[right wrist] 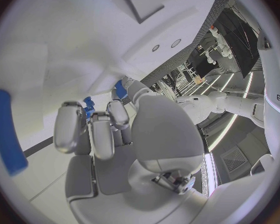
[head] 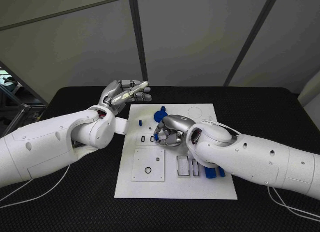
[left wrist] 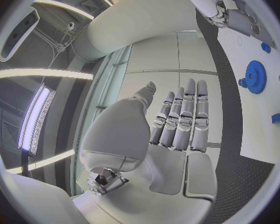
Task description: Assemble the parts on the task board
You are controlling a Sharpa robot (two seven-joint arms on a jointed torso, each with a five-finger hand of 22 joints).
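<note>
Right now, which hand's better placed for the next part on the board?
Right. The right hand is down over the task board, fingers curled beside the blue gear. The left hand is raised off the board's far-left corner, holding nothing.

The setting was a robotics laboratory or test cell. A black table point(head: 271, 111) stood before grey partition panels point(head: 188, 38) with dark seams, and it carried a white task board point(head: 175, 186). Ceiling strip lights point(left wrist: 40, 74) appeared in the left wrist view.

Grey wall panels point(head: 195, 38) w/ dark seams standing behind black table point(head: 271, 104); metal rack point(head: 10, 96) sitting beside table.
</note>
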